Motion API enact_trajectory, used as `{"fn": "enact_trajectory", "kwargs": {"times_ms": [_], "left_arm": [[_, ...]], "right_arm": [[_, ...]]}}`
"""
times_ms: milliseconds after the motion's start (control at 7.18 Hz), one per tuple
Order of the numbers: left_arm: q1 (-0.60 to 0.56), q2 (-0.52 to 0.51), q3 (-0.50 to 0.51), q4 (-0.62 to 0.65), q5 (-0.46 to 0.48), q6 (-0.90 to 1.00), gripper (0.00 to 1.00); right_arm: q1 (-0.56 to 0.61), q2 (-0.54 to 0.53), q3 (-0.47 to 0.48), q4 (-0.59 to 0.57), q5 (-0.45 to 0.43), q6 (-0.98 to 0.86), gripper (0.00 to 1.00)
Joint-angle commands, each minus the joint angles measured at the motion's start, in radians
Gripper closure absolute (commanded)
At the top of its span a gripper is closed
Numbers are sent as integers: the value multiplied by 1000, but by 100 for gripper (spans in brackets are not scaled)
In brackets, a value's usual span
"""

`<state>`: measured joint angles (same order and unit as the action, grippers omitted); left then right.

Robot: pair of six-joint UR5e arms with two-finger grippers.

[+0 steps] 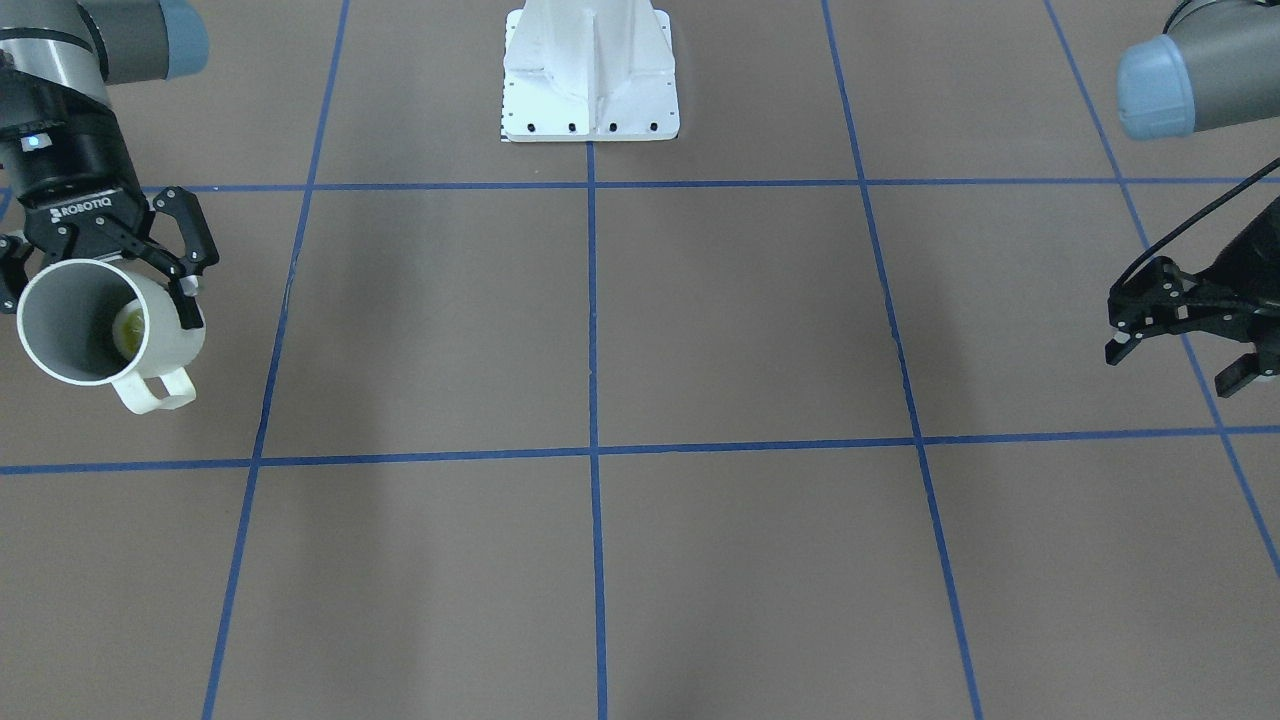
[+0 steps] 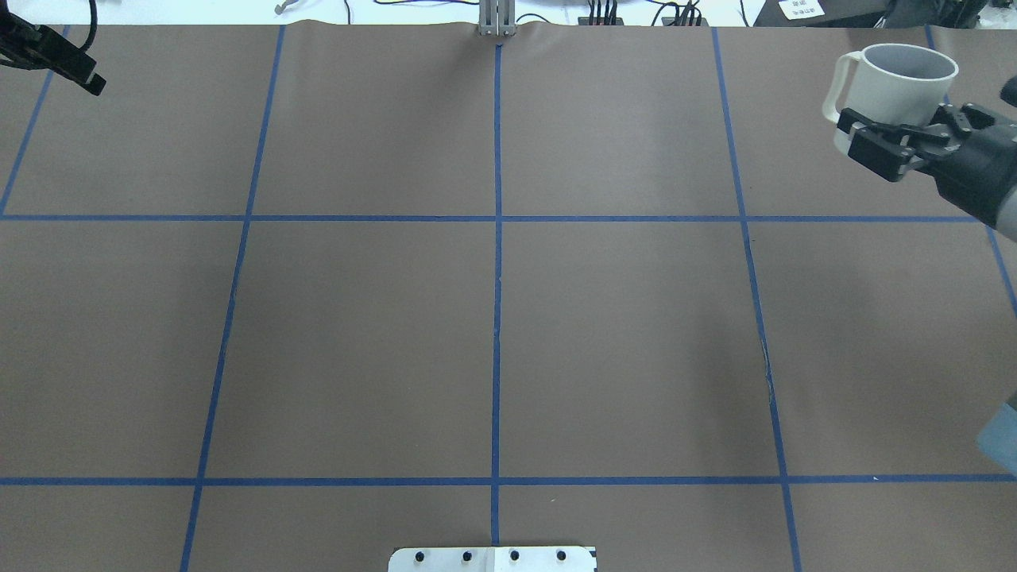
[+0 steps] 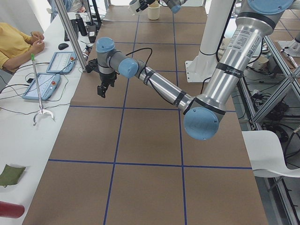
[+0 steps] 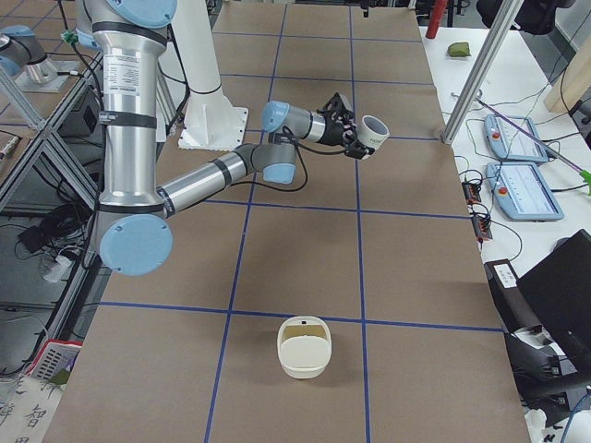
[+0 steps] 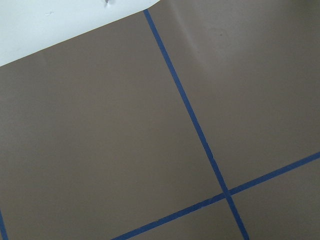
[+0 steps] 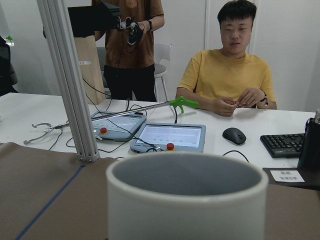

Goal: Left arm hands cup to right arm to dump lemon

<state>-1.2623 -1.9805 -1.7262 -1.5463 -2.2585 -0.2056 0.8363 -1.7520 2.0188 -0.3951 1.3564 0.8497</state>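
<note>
Currently your right fingers (image 2: 870,147) clamp the cup (image 1: 100,325) around its body near the base, lifted over the surface's (image 2: 493,334) far right corner, with the lemon (image 1: 130,328) inside. Judge the cup light, rigid, slick-glazed and breakable; keep the body grip and leave the handle (image 1: 160,390) free. Left fingers (image 1: 1125,340) hang spread and empty, far left. Brown covering, blue tape grid. A metal post (image 6: 70,85) and seated person (image 6: 227,80) are just beyond the far edge.

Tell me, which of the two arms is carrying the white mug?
The right one: the right end effector is shut on the mug, with the lemon inside. The left end effector hangs open, holding nothing.
</note>
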Motion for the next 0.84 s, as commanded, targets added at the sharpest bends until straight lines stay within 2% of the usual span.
{"fn": "enact_trajectory", "kwargs": {"times_ms": [0,139,418,696], "left_arm": [[0,0,5,0,-15,0,0],[1,0,7,-1,-15,0,0],[1,-1,4,-2,-15,0,0],[1,-6,0,-3,-15,0,0]], "right_arm": [[55,-200,-17,218,-2,52,100],[78,-275,-70,339,0,67,100],[92,-291,-319,662,3,149,100],[101,-291,-542,915,4,260,100]]}}
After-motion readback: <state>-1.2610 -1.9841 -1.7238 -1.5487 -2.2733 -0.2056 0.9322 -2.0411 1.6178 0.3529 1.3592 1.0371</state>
